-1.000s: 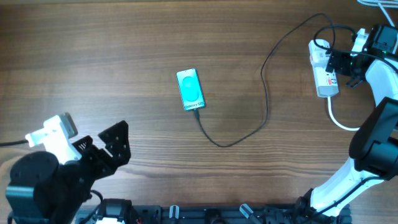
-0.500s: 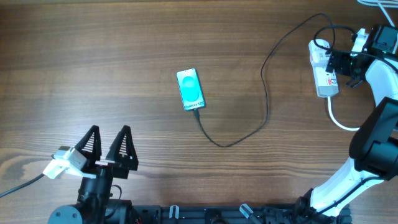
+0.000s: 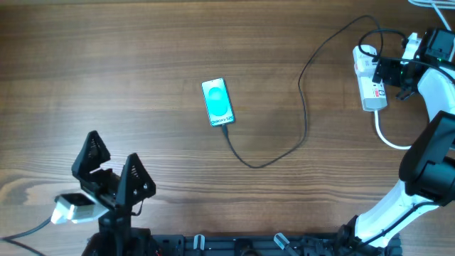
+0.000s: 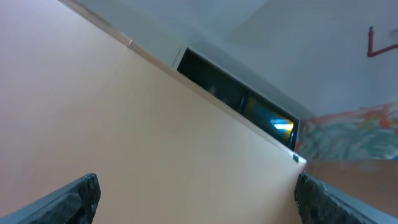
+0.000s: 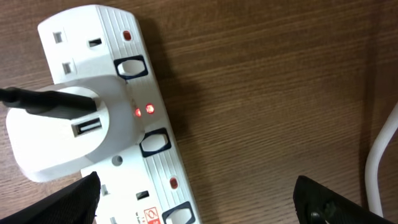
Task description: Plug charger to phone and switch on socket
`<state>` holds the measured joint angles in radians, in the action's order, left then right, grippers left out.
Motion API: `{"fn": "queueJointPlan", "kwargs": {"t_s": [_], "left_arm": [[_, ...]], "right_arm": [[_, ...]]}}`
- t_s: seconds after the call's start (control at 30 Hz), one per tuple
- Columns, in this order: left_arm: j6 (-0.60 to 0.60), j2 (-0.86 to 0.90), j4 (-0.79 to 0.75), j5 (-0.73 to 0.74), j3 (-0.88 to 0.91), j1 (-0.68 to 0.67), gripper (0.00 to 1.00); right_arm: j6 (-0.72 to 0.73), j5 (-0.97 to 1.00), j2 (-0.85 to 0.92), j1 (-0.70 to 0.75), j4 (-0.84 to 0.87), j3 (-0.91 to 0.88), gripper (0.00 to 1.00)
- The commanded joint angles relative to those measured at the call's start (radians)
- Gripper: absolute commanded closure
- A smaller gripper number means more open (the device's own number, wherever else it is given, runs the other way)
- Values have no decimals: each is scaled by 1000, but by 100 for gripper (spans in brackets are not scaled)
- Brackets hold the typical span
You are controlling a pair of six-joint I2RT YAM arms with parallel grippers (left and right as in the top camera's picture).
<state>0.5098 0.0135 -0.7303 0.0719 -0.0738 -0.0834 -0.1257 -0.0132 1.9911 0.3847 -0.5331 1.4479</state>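
The phone (image 3: pixel 217 102) lies mid-table, teal screen up, with the charger's black cable (image 3: pixel 304 107) plugged into its near end. The cable runs right to the white adapter (image 5: pixel 68 134), which sits in the socket strip (image 3: pixel 370 80) at the far right. Red lights glow beside the adapter on the socket (image 5: pixel 158 168). My right gripper (image 3: pixel 395 74) is open, hovering just above the strip's right side, its fingertips (image 5: pixel 323 202) spread wide. My left gripper (image 3: pixel 112 171) is open and empty at the near left, pointing up; its wrist view shows only wall and ceiling.
The strip's thick white cord (image 3: pixel 387 139) curves toward the right arm's base, and also shows in the right wrist view (image 5: pixel 379 155). The left arm's white wrist camera (image 3: pixel 71 207) hangs by the table's front edge.
My left arm has swung back and turned at the near left, its open fingers now pointing upward. The right gripper, phone, cable and socket have not moved.
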Motion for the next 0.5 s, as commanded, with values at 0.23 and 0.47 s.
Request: {"fn": "queueJointPlan", "kwargs": {"t_s": [0.23,0.47], "left_arm": [[-9,-10,449,-34,68,3,0],[-177,-10,807,-45,68,3,0]], "right_arm": [[-3,14,-11,0,2,1,0],[-3,14,-11,0,2,1,0]]}}
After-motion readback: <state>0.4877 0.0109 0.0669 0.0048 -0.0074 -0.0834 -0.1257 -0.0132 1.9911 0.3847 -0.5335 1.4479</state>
